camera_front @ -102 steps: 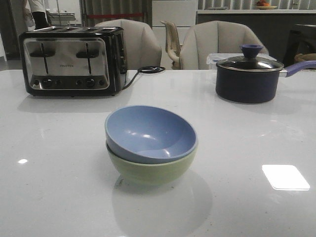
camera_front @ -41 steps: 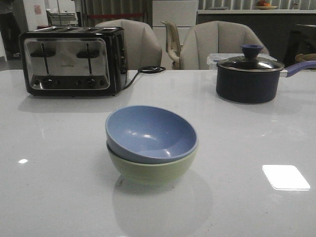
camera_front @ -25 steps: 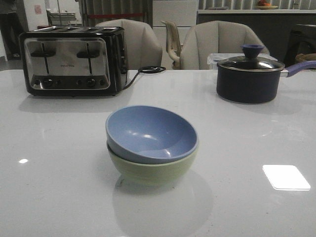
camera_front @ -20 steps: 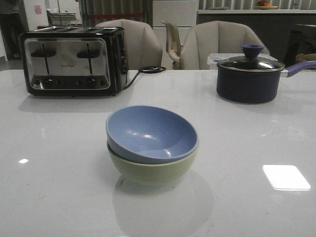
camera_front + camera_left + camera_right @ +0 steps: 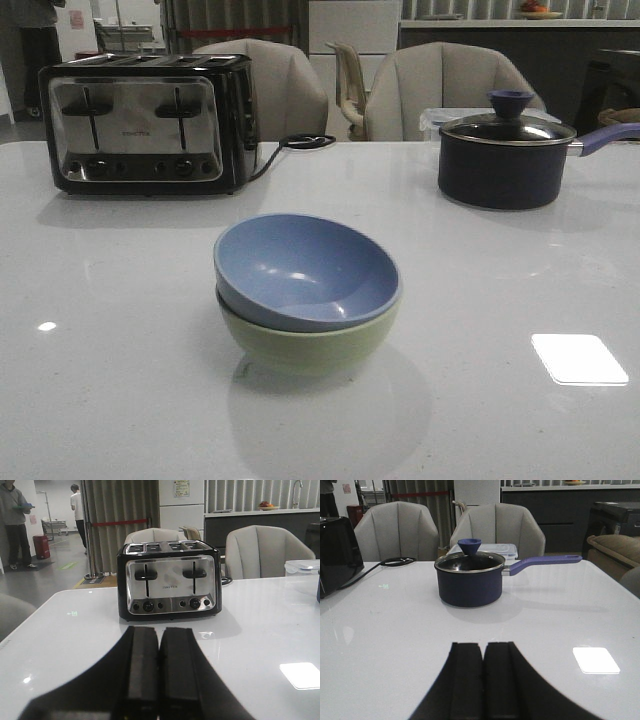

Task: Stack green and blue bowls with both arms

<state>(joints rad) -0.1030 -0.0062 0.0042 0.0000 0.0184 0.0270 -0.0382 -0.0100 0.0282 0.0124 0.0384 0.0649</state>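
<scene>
The dusty blue bowl (image 5: 305,268) sits nested, slightly tilted, inside the pale green bowl (image 5: 310,345) in the middle of the white table in the front view. No arm or gripper shows in the front view. My left gripper (image 5: 159,630) is shut and empty, low over the table, facing the toaster. My right gripper (image 5: 483,645) is shut and empty, low over the table, facing the saucepan. Neither wrist view shows the bowls.
A black-and-chrome toaster (image 5: 145,122) stands at the back left, its cable (image 5: 295,142) trailing right. A dark navy lidded saucepan (image 5: 505,158) with a purple handle stands at the back right. Grey chairs (image 5: 440,88) line the table's far edge.
The bowls, toaster and saucepan have not moved. Only my right gripper and a person in the far background at the left have shifted.
</scene>
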